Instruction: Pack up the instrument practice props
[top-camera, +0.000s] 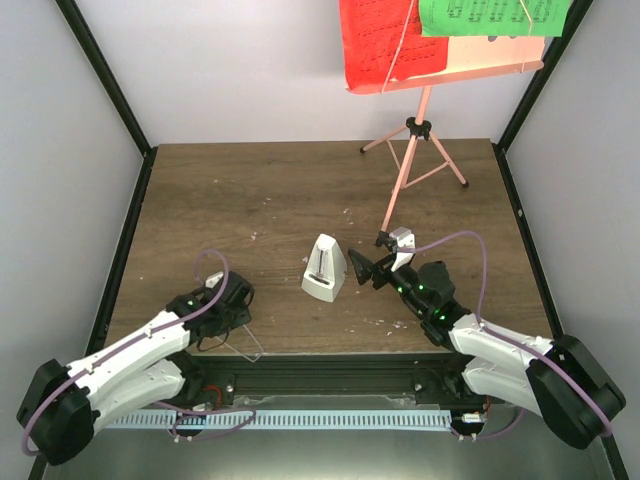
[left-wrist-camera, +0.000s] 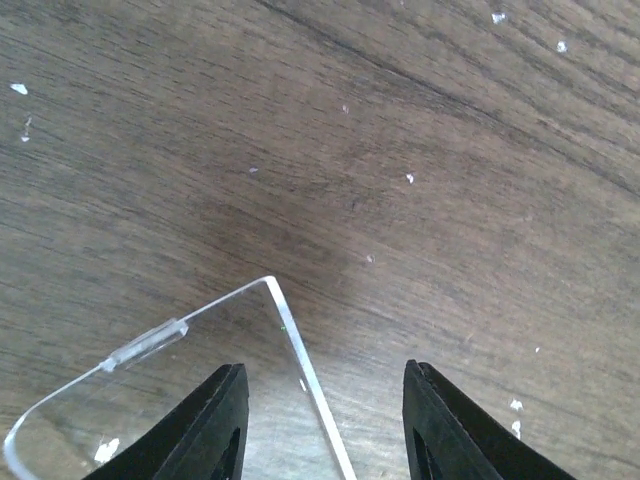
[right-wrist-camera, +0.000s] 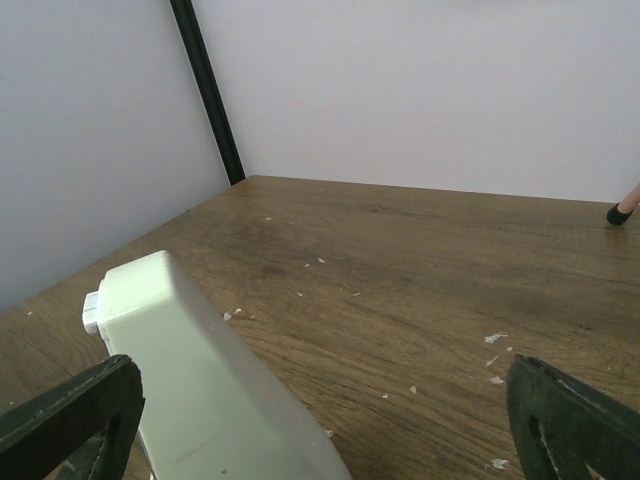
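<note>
The pink tripod music stand (top-camera: 420, 140) stands at the back right, with a red page (top-camera: 385, 45) and a green page (top-camera: 490, 15) on its desk. The white pyramid metronome (top-camera: 325, 268) stands mid-table. My right gripper (top-camera: 370, 258) is wide open just right of it. In the right wrist view the metronome (right-wrist-camera: 200, 390) sits by the left finger of that gripper (right-wrist-camera: 322, 370), untouched. The clear cover (left-wrist-camera: 170, 400) lies flat near the front edge. My left gripper (left-wrist-camera: 325, 367) hangs over the cover's corner, its edge between the half-closed fingers, gaps on both sides.
Grey walls and black frame posts (top-camera: 110, 90) enclose the wooden table (top-camera: 270, 190). One leg of the stand (top-camera: 392, 215) reaches down towards my right gripper. White flecks dot the wood.
</note>
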